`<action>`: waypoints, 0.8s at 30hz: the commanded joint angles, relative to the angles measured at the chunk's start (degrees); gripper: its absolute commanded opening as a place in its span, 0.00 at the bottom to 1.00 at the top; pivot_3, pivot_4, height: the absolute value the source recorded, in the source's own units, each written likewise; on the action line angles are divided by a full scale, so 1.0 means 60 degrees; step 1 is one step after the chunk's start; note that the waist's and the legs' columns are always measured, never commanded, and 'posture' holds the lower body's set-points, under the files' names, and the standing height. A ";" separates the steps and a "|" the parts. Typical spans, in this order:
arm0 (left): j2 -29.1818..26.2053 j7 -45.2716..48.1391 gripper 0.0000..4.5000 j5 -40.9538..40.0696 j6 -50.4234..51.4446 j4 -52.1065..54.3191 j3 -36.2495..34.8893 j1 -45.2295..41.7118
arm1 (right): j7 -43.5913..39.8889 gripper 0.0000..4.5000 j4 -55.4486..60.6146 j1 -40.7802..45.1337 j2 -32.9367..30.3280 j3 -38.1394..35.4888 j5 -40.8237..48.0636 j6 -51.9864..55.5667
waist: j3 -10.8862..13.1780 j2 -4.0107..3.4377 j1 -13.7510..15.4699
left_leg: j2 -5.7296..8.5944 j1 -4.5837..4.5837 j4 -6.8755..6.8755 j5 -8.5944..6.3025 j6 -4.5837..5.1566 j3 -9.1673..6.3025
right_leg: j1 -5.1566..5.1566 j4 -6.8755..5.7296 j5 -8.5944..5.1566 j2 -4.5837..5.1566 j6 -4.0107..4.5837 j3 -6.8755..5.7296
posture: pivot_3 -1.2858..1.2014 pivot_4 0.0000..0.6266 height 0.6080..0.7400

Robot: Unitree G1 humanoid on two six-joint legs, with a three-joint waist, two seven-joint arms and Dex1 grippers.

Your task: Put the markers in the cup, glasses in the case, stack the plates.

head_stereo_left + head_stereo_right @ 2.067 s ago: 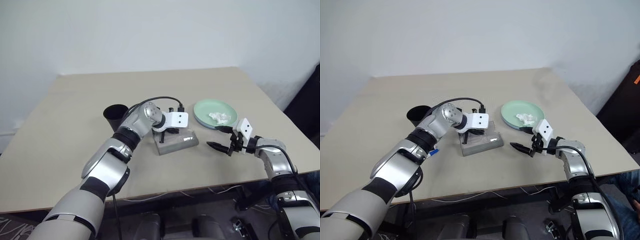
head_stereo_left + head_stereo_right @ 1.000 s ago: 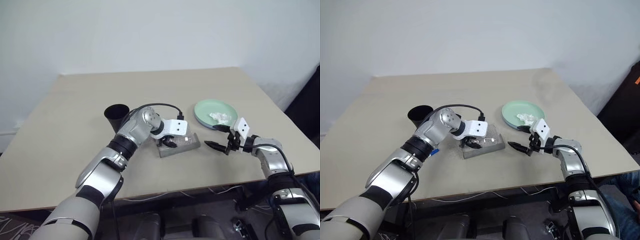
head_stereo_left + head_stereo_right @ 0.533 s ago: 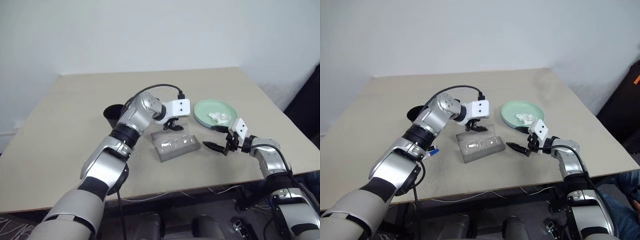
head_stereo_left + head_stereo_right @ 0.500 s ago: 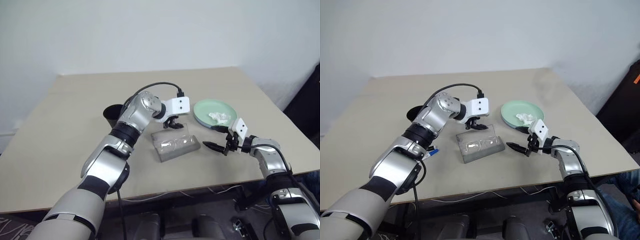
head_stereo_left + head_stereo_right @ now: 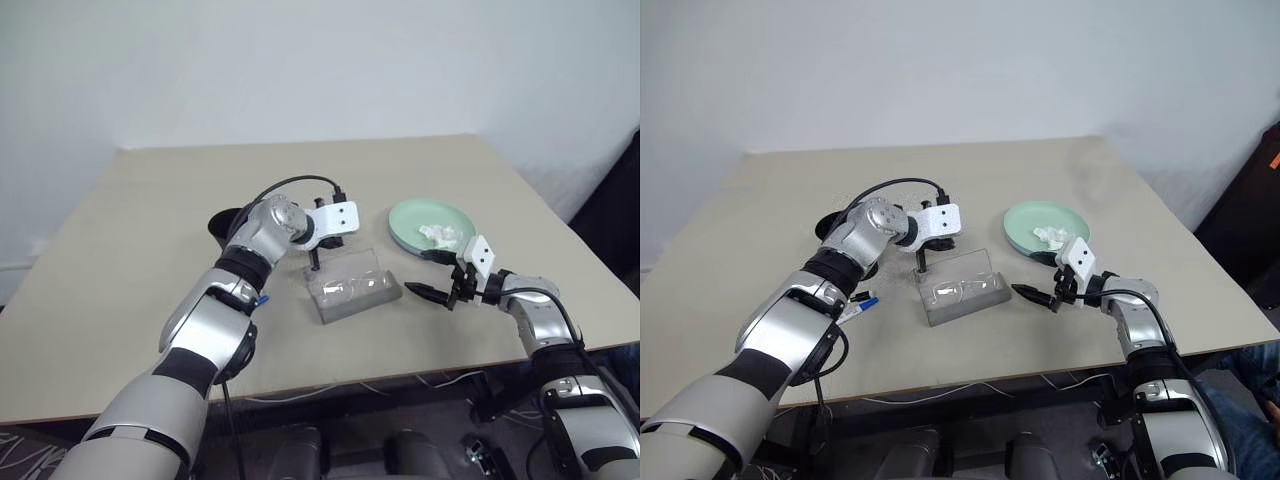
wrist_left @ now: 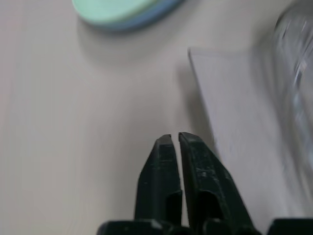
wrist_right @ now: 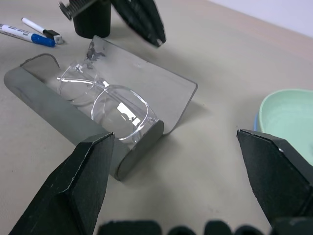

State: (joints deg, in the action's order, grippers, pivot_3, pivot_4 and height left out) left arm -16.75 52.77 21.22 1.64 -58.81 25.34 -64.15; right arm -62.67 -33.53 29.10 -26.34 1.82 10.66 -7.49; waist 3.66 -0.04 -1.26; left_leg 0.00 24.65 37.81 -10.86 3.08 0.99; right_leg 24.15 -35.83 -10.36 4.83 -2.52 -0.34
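Case [image 7: 105,142] is the landmark: grey, rigid trough, its translucent lid half standing up behind it. Glasses [image 7: 105,100] lie inside, clear rounded frame, nearly see-through. Left gripper [image 5: 921,268], fingers pressed together and empty, hangs just behind the lid. Right gripper [image 5: 1037,279], fingers spread wide and empty, sits just right of the case. Risk, as I judge it: a clumsy push on the lid could slide the light case, or pinch a temple if the frame sits proud. Markers [image 7: 27,32], slim, smooth and roll-prone, lie left of the case; black tapered cup [image 7: 93,17] behind it. Mint plate over blue, the plates [image 5: 430,228] carry a white tissue wad [image 5: 437,234].
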 commanded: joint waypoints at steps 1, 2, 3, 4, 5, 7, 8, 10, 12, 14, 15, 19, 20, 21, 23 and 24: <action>-0.0153 0.0028 0.03 0.0236 -0.0262 -0.0132 0.0131 0.0037 | -0.0020 0.97 0.0424 0.0249 -0.0026 -0.0170 0.0218 -0.0029 | 0.0000 0.0000 -0.0001 | 0.0000 0.0000 -0.0001 0.0000 0.0000 0.0000 | 0.0000 0.0000 0.0000 0.0000 0.0000 0.0000 | 0.52 0.00 0.99; -0.0167 0.0101 0.03 0.0242 -0.0306 -0.0132 0.0141 0.0081 | -0.0017 0.97 0.0434 0.0243 -0.0027 -0.0172 0.0218 -0.0027 | 0.0000 0.0000 -0.0001 | 0.0000 0.0000 -0.0001 0.0000 0.0000 0.0000 | 0.0000 0.0000 0.0000 0.0000 0.0000 0.0000 | 0.52 0.00 0.99; -0.0180 0.0153 0.03 0.0248 -0.0345 -0.0128 0.0142 0.0106 | -0.0012 0.97 0.0452 0.0234 -0.0024 -0.0171 0.0218 -0.0021 | 0.0000 0.0000 0.0000 | -0.0001 0.0000 -0.0001 0.0000 0.0000 0.0001 | 0.0001 0.0000 0.0000 0.0000 0.0000 0.0000 | 0.52 0.00 0.99; -0.0172 0.0376 0.03 0.0114 -0.0287 -0.0031 0.0047 0.0158 | -0.0014 0.97 0.0478 0.0220 -0.0027 -0.0173 0.0224 -0.0012 | 0.0000 0.0000 0.0003 | -0.0001 0.0001 -0.0001 0.0000 0.0000 0.0001 | 0.0002 0.0000 0.0000 0.0000 0.0000 0.0000 | 0.52 0.00 0.99; -0.0165 0.0655 0.03 -0.0079 -0.0209 0.0121 -0.0085 0.0213 | -0.0008 0.97 0.0532 0.0205 -0.0026 -0.0174 0.0233 0.0016 | 0.0000 0.0000 0.0012 | -0.0001 0.0001 0.0000 0.0000 0.0000 -0.0001 | 0.0002 0.0000 0.0000 0.0000 0.0000 0.0000 | 0.52 0.00 0.99; -0.0115 0.1152 0.03 -0.0554 0.0096 0.0472 -0.0434 0.0286 | 0.0004 0.97 0.0663 0.0188 -0.0026 -0.0176 0.0259 0.0101 | 0.0000 0.0000 0.0010 | -0.0001 0.0001 0.0000 -0.0001 -0.0001 -0.0001 | 0.0002 0.0001 0.0000 0.0002 0.0001 -0.0001 | 0.52 0.00 0.99; -0.0104 0.1292 0.03 -0.0699 0.0232 0.0615 -0.0545 0.0314 | 0.0009 0.97 0.0709 0.0184 -0.0026 -0.0179 0.0268 0.0135 | 0.0000 0.0000 0.0010 | 0.0000 0.0002 -0.0002 -0.0001 -0.0001 0.0000 | 0.0002 0.0002 0.0000 0.0004 0.0001 -0.0001 | 0.52 0.00 0.99; -0.0169 0.1622 0.03 -0.0936 0.0444 0.1117 -0.0708 0.0435 | 0.0005 0.97 0.0839 0.0187 -0.0034 -0.0188 0.0302 0.0251 | 0.0000 0.0000 0.0006 | 0.0000 0.0003 -0.0002 -0.0001 -0.0002 -0.0002 | 0.0002 0.0005 0.0000 0.0006 0.0001 -0.0001 | 0.52 0.00 0.99; -0.0289 0.1926 0.03 -0.1157 0.0593 0.1770 -0.0807 0.0616 | -0.0050 0.97 0.0925 0.0197 -0.0052 -0.0192 0.0363 0.0380 | 0.0000 0.0000 -0.0002 | -0.0001 0.0004 -0.0003 -0.0001 -0.0001 -0.0001 | 0.0004 0.0004 0.0000 0.0006 0.0001 -0.0001 | 0.52 0.00 0.99; -0.0392 0.2191 0.03 -0.1373 0.0844 0.2508 -0.0912 0.0820 | -0.0101 0.97 0.0987 0.0208 -0.0068 -0.0204 0.0424 0.0523 | 0.0000 0.0000 -0.0002 | -0.0004 0.0004 -0.0005 -0.0001 -0.0001 -0.0002 | 0.0006 0.0003 0.0000 0.0004 0.0001 -0.0001 | 0.52 0.00 0.99; -0.0432 0.2280 0.03 -0.1449 0.0973 0.2799 -0.0936 0.0903 | -0.0114 0.97 0.1007 0.0210 -0.0073 -0.0208 0.0435 0.0568 | 0.0000 0.0000 -0.0004 | -0.0005 0.0004 -0.0004 -0.0001 -0.0001 -0.0001 | 0.0006 0.0001 0.0000 0.0003 0.0002 -0.0001 | 0.52 0.00 0.99; -0.0643 0.2766 0.03 -0.1756 0.1497 0.4488 -0.0856 0.1492 | -0.0169 0.97 0.1007 0.0220 -0.0084 -0.0205 0.0446 0.0656 | -0.0001 -0.0002 -0.0011 | -0.0005 0.0003 -0.0002 -0.0001 -0.0001 0.0000 | 0.0004 0.0001 0.0000 0.0003 0.0002 0.0000 | 0.52 0.00 0.99; -0.0689 0.2901 0.03 -0.1831 0.1639 0.4887 -0.0801 0.1664 | -0.0179 0.97 0.0987 0.0233 -0.0084 -0.0211 0.0441 0.0659 | -0.0002 -0.0004 -0.0012 | -0.0004 0.0003 -0.0003 -0.0001 -0.0001 0.0000 | 0.0003 0.0001 0.0000 0.0003 0.0002 0.0000 | 0.52 0.00 0.99; -0.0737 0.3041 0.03 -0.1886 0.1804 0.5343 -0.0723 0.1890 | -0.0188 0.97 0.0960 0.0250 -0.0081 -0.0216 0.0433 0.0656 | -0.0003 -0.0004 -0.0012 | -0.0004 0.0002 -0.0002 -0.0001 -0.0001 0.0000 | 0.0003 0.0001 0.0000 0.0003 0.0003 0.0001 | 0.52 0.00 0.99; -0.0829 0.3220 0.03 -0.1901 0.2102 0.6057 -0.0551 0.2314 | -0.0200 0.97 0.0922 0.0273 -0.0075 -0.0217 0.0420 0.0646 | -0.0003 -0.0004 -0.0014 | -0.0005 0.0002 -0.0002 -0.0001 -0.0001 0.0000 | 0.0004 0.0000 0.0000 0.0003 0.0003 0.0001 | 0.52 0.00 0.99; -0.0874 0.3258 0.03 -0.1885 0.2226 0.6311 -0.0480 0.2476 | -0.0205 0.97 0.0913 0.0278 -0.0073 -0.0217 0.0417 0.0642 | -0.0003 -0.0005 -0.0014 | -0.0006 0.0002 -0.0003 -0.0001 -0.0001 0.0000 | 0.0004 0.0000 0.0000 0.0003 0.0003 0.0001 | 0.52 0.00 0.99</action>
State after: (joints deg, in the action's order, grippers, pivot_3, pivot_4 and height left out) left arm -21.34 71.58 10.67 13.80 -24.70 21.98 -49.29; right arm -63.67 -29.63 29.14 -26.32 1.71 11.84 -3.08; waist 3.64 -0.07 -1.35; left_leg -0.03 24.65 37.79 -10.86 3.07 0.99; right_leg 24.17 -35.83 -10.35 4.84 -2.49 -0.33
